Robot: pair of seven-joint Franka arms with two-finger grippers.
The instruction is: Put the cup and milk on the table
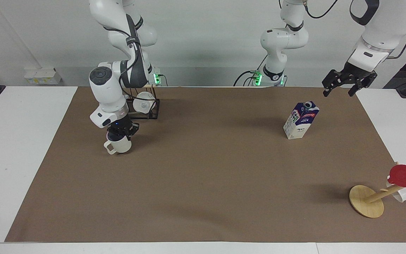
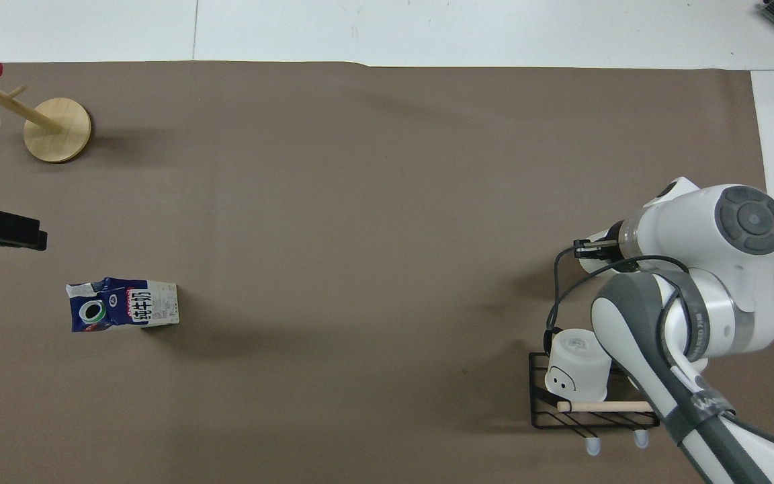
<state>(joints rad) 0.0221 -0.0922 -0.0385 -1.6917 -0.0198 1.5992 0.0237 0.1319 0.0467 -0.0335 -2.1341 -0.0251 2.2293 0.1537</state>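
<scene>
Nearest the robots, a black wire rack (image 1: 154,110) holds an upturned white mug (image 1: 142,102), just beside the right gripper (image 1: 121,131) on its base-ward side. I am reading that gripper's jaws as clenched on the rim of the cup (image 1: 119,146), which hangs or sits directly beneath them at the right arm's end of the table (image 1: 203,183). I cannot tell if the cup's base touches the brown sheet. The handle points away from the jaws.

I judge the cup stiff, fairly light and probably glazed. A pinch on its wall may slip, so it wants a firm hold well down from the rim and clear of the handle.

The left gripper (image 1: 342,84) waits in the air with its jaws spread and nothing between them. The milk (image 1: 301,120) stands on the sheet below those jaws and toward the table's middle, apart from them. I expect the carton's board to give under pressure, and its height makes it tippy. The flat sides below the gable look the safest place to grip.

Farthest from the jaws, a wooden mug tree (image 1: 367,201) carries a red cup (image 1: 405,175).
</scene>
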